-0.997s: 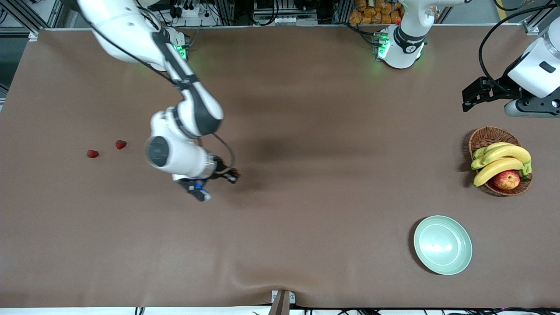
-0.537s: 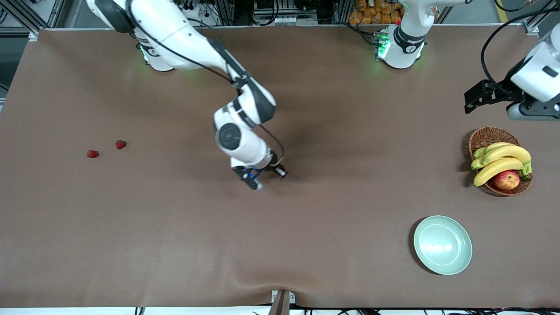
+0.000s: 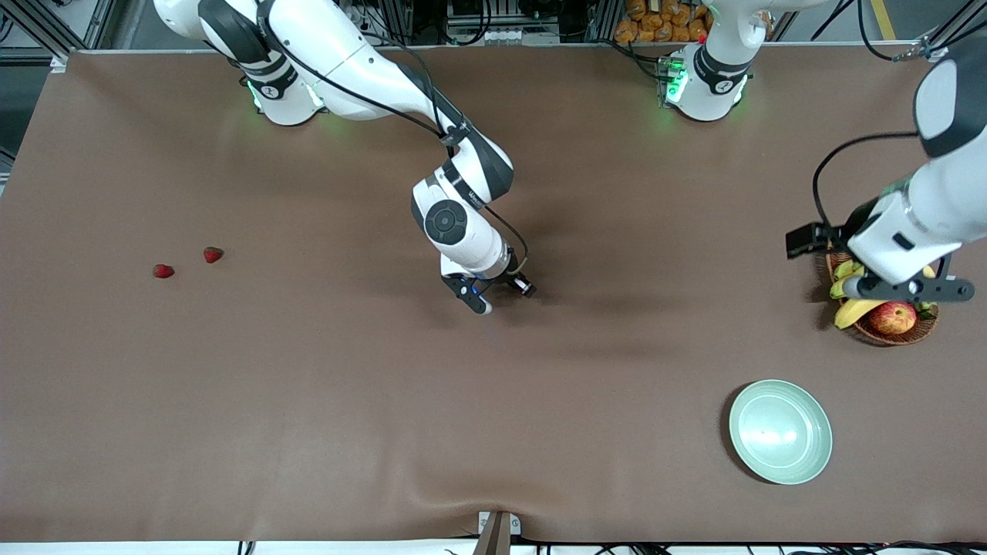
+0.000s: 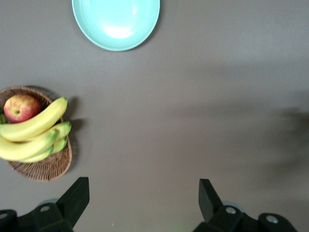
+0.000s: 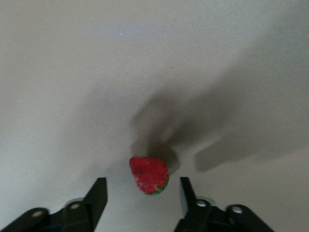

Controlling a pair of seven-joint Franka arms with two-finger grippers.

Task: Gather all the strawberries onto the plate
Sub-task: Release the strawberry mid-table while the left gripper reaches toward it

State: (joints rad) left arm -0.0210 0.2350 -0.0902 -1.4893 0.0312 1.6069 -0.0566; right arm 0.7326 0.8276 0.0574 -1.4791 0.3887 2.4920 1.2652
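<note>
Your right arm has swung to mid-table. The right gripper [image 5: 142,191] is spread around a strawberry [image 5: 149,175] without touching it, probably staging it for the left arm. The left gripper [image 4: 142,186], fingers apart, has come beside the basket [image 4: 43,166]. Two strawberries [image 3: 163,270] lie toward the right arm's end, well apart from the bare plate [image 3: 780,432].

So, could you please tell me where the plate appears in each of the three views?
Front view: the plate lies toward the left arm's end of the table, nearer to the camera than the basket.
Left wrist view: the plate is partly in the picture, cut by the edge, apart from the basket.
Right wrist view: not in it.
Shared landmark: the wicker basket of bananas and an apple, seen in the front and left wrist views.
</note>
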